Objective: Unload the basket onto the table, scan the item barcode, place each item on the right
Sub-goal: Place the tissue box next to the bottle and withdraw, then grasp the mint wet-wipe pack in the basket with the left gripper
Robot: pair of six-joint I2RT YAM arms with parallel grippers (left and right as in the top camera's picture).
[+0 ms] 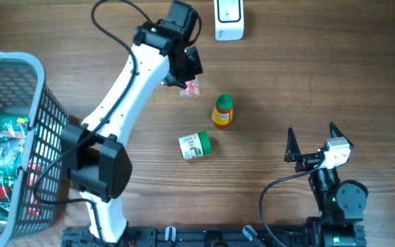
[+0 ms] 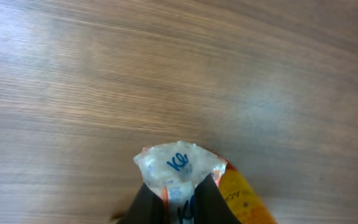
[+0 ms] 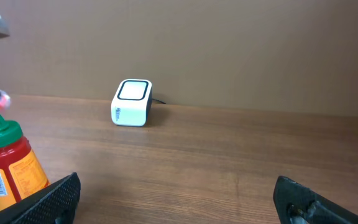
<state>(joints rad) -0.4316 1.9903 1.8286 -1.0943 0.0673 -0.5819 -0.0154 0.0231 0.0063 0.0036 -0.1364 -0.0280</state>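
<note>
Basket (image 1: 38, 82) sits far left of the scanner (image 1: 229, 19), green packs (image 1: 2, 154) inside. Bare wood table (image 1: 307, 68). Left gripper (image 1: 188, 79) is pinched tight on the sachet (image 2: 178, 164), just left of the scanner. Bottle (image 1: 223, 111) and tin (image 1: 195, 146) sit nearer the robot. Right gripper (image 1: 313, 137) gapes wide, holding nothing.

Basket (image 1: 46, 130) at the desk's (image 1: 307, 82) left edge, packets (image 1: 2, 165) inside. Scanner (image 1: 229, 19) at the far edge. Bottle (image 1: 223, 111) mid-desk. Tin (image 1: 195, 146) beside it toward the near edge. Sachet (image 1: 191, 88) behind-left of the bottle.
</note>
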